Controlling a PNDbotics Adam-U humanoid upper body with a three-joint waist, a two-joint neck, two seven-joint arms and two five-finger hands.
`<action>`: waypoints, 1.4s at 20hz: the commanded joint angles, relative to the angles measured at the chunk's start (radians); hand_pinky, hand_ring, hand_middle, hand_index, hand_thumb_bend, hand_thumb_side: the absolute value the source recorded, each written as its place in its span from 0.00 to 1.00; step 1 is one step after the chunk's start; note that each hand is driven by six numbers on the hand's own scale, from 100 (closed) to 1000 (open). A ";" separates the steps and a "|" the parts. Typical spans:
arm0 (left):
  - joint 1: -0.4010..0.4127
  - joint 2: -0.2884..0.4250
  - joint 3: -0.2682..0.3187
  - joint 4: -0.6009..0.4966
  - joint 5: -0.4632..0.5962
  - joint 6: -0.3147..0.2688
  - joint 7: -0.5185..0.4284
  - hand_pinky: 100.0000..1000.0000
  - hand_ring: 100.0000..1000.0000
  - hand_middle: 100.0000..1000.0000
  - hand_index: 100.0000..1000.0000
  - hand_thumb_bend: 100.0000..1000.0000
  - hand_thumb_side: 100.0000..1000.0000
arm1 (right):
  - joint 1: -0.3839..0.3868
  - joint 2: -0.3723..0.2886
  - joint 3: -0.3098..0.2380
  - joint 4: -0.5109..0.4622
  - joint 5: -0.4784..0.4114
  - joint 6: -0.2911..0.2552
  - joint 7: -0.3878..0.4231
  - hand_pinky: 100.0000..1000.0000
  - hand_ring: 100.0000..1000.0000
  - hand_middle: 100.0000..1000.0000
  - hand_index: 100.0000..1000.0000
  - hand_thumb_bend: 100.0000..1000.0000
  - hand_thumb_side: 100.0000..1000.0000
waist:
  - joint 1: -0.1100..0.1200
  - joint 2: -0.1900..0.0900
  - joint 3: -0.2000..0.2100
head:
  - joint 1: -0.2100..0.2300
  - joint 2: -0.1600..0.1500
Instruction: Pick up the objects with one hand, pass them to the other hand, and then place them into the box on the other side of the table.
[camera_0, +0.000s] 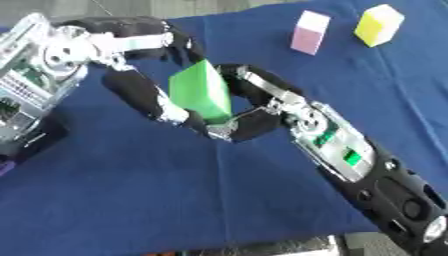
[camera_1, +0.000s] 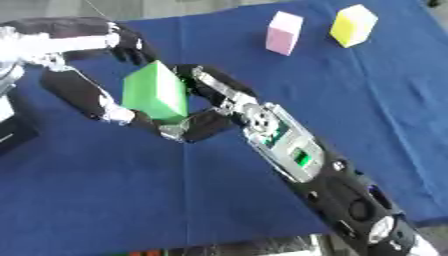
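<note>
A green block (camera_0: 201, 92) hangs in the air above the blue tablecloth (camera_0: 131, 190), held between both hands. My right hand (camera_0: 284, 107) reaches in from the lower right, its fingers (camera_0: 254, 80) curled over the block's right face and its thumb under the bottom corner. From the upper left comes my left hand (camera_0: 96, 50). One of its fingers (camera_0: 140, 95) lies along the block's left side, and others curve over the top. A pink block (camera_0: 310, 32) and a yellow block (camera_0: 379, 25) stand on the cloth at the far right.
A dark object (camera_0: 26, 140) shows at the left edge, partly behind my left arm. The cloth's near edge (camera_0: 262, 245) runs along the bottom, with a grey floor beyond it.
</note>
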 joint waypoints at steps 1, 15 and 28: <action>-0.010 0.004 0.009 0.005 -0.012 0.000 -0.004 0.81 0.79 0.78 0.87 0.51 0.38 | -0.017 -0.014 -0.001 -0.030 -0.012 0.001 0.000 0.75 0.61 0.43 0.47 0.02 0.00 | 0.009 -0.032 -0.001 | 0.004 -0.002; -0.001 -0.015 0.006 0.029 -0.051 0.016 0.062 0.77 0.75 0.70 0.82 0.47 0.32 | -0.023 -0.013 0.011 -0.041 -0.019 0.014 0.007 0.75 0.63 0.45 0.46 0.03 0.00 | 0.008 -0.027 -0.002 | 0.013 -0.004; 0.004 -0.019 0.001 0.034 0.001 0.031 0.123 0.69 0.60 0.52 0.67 0.33 0.22 | -0.027 -0.012 0.015 -0.042 -0.017 0.018 0.012 0.75 0.63 0.45 0.46 0.03 0.00 | 0.006 -0.025 -0.003 | 0.012 0.000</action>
